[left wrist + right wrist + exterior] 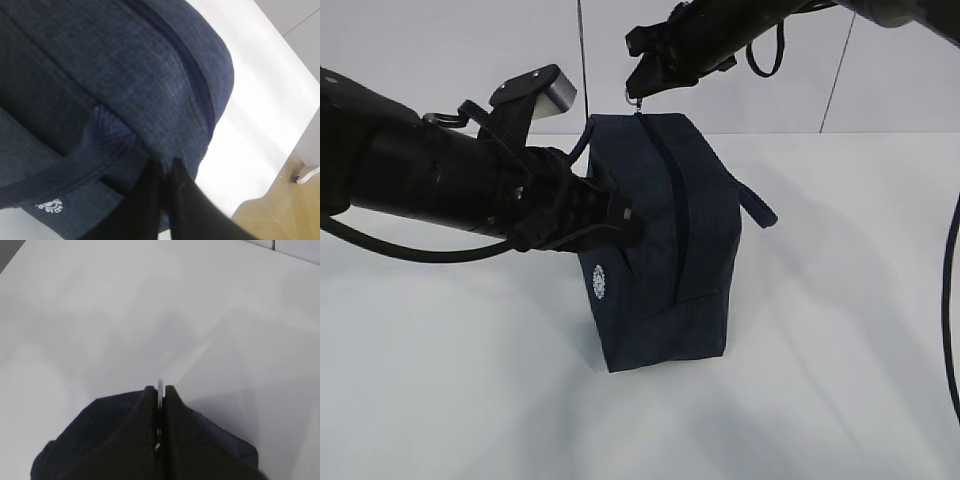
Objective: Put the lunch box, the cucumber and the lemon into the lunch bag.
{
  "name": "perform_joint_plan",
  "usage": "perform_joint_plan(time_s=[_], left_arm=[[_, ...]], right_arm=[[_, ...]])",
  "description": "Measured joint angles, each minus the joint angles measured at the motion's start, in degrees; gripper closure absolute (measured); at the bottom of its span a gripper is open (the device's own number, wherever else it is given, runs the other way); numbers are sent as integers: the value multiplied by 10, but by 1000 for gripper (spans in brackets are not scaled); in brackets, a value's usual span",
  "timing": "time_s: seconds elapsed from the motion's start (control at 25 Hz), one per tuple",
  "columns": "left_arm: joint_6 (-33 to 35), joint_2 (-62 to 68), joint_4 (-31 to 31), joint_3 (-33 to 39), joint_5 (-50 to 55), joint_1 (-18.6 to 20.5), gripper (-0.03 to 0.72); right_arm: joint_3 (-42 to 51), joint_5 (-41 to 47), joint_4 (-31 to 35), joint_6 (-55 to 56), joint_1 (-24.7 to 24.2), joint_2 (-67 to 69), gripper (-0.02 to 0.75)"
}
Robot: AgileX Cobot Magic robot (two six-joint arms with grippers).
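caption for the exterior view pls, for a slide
Left gripper pinches the dark navy fabric lunch bag; right gripper holds its metal ring zipper pull.

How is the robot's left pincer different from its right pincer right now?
The left pincer reaches in sideways and pinches the dark navy fabric lunch bag on its side, near the white logo; the right pincer comes from above and pinches the metal ring pull at the bag's top end. The left sits low, the right high. Both are black, shut, and gripping the same bag.
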Motion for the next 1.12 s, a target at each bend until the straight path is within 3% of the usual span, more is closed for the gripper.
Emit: perform_joint_plan(time_s=[0.56, 1.12], left_arm=[[0, -1, 86, 0, -23, 0, 694], [0, -1, 117, 0, -67, 0, 694]], right_arm=[[-48, -6, 10, 26, -30, 54, 738], [-49, -9, 30, 30, -46, 90, 738]])
